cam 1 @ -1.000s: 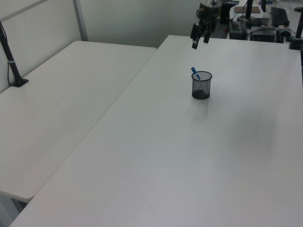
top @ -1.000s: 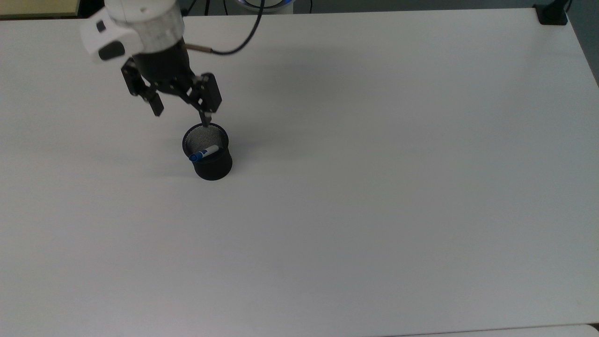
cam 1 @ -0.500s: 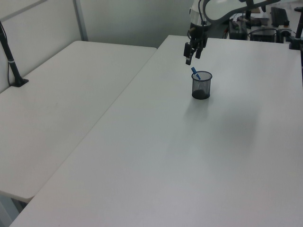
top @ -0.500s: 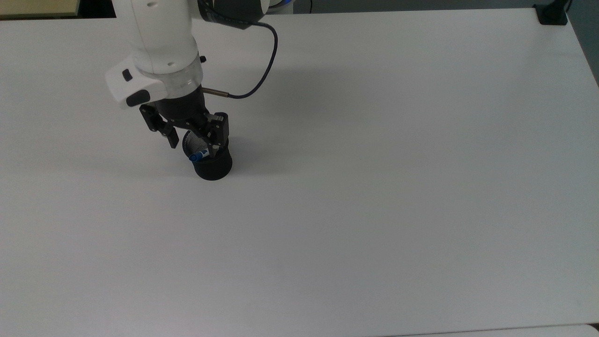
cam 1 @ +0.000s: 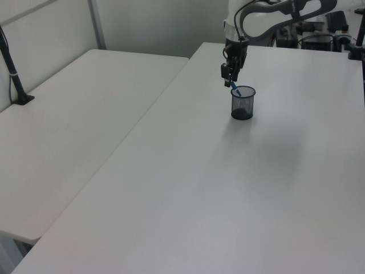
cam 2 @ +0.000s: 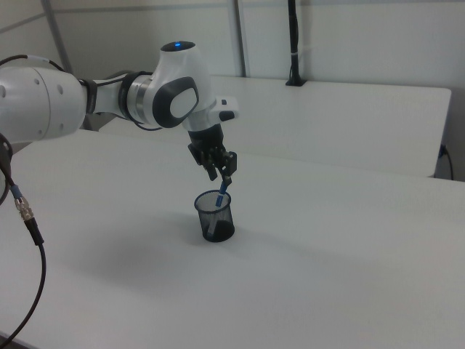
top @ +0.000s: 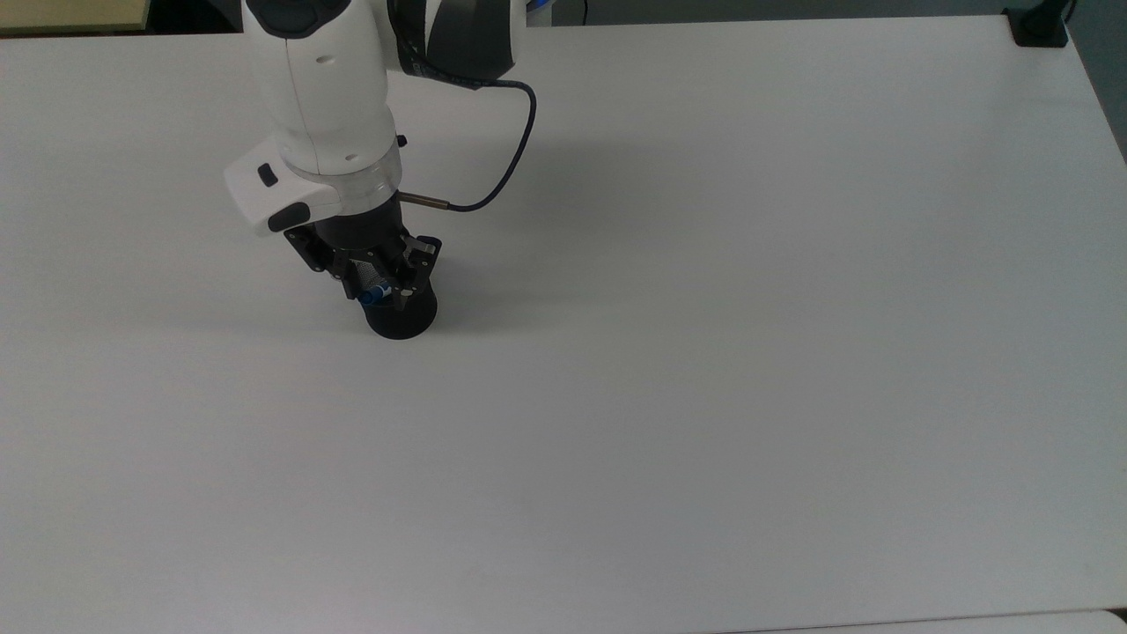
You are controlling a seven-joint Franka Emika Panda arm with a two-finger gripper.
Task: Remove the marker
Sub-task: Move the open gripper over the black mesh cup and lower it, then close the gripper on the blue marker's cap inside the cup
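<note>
Marker (cam 2: 221, 196), slim, white-barrelled with a blue cap, leans inside a black mesh cup (cam 2: 215, 218) on a smooth white desk (cam 2: 349, 240). Its capped end pokes above the cup's rim. The black pincer (cam 2: 227, 177) hangs at that end, fingers apart on either side, not clamped. Risks, as a judgement: the light round cup could tip or slide if a finger catches its wire rim, and the smooth plastic barrel could slip from an off-centre grip.

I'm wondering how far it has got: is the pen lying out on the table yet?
No, in the right view the marker stands tilted inside the black mesh cup, its blue end poking above the rim.
</note>
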